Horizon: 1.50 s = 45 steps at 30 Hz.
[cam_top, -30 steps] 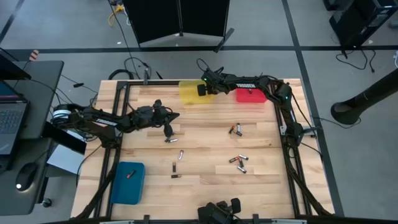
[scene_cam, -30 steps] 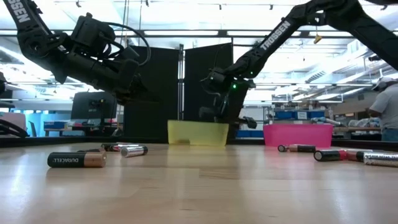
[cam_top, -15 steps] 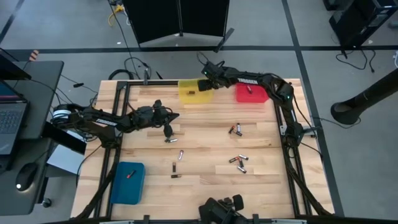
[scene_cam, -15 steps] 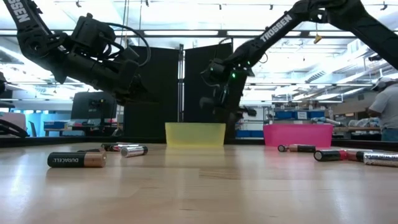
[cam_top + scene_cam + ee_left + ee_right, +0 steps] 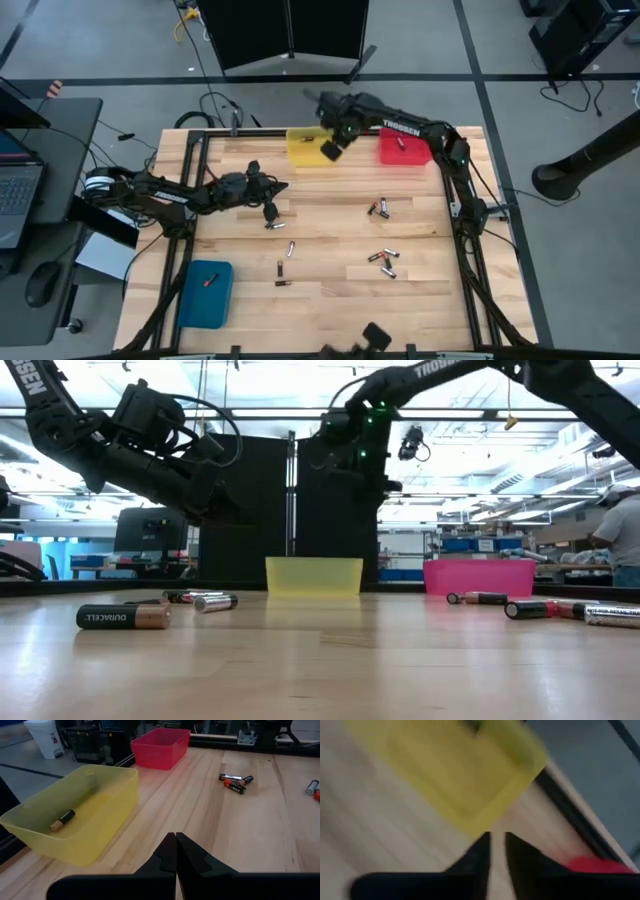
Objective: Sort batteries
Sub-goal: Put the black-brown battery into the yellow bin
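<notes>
**Right arm over the yellow bin, batteries strewn on the counter**

From above, the right gripper [image 5: 332, 148] hangs at the yellow bin [image 5: 303, 147], beside the red bin [image 5: 404, 153]; the left gripper [image 5: 269, 212] sits just by one cell. Batteries [image 5: 381, 258] lie scattered mid-counter [image 5: 330, 300], one in the blue bin [image 5: 205, 293].

At counter level, a battery [image 5: 124, 617] lies nearest.

The left wrist view shows its jaws pressed together, and a battery [image 5: 62, 820] inside the yellow bin.

The right wrist view shows its jaws slightly spread, holding nothing.
</notes>
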Each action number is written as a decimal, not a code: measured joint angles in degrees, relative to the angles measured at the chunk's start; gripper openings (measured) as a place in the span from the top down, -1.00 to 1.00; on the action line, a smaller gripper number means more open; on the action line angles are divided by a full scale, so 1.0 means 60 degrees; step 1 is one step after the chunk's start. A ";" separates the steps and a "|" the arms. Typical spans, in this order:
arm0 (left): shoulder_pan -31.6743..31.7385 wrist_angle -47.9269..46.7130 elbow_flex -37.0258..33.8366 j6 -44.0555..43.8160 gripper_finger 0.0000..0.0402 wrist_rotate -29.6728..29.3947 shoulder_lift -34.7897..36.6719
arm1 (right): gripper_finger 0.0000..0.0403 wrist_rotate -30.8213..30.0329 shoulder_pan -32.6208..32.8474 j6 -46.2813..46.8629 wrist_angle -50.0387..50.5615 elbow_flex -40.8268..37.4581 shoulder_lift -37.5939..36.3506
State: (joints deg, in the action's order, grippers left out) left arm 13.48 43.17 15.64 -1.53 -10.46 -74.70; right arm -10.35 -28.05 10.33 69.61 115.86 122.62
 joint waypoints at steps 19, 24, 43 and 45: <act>-0.0143 0.0066 0.0000 0.0187 0.97 -0.0073 0.0000 | 0.98 -0.0542 0.2716 0.1479 -0.3849 -0.6202 -0.3768; -0.0143 0.0063 0.0000 0.0187 0.97 -0.0077 0.0000 | 0.98 -0.0512 0.3734 0.2332 -0.5452 -0.8834 -0.5420; -0.0143 0.0061 0.0000 0.0152 0.97 -0.0081 0.0000 | 0.41 0.0024 0.8135 0.6325 -0.7172 -1.1439 -0.6857; -0.0143 0.0113 0.0000 0.0151 0.97 -0.0081 0.0000 | 0.32 -0.0090 0.8167 0.6328 -0.7236 -1.1439 -0.6717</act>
State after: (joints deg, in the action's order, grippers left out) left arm 12.62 43.85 15.64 -0.62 -10.94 -74.70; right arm -10.89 20.95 48.29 26.20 47.22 82.32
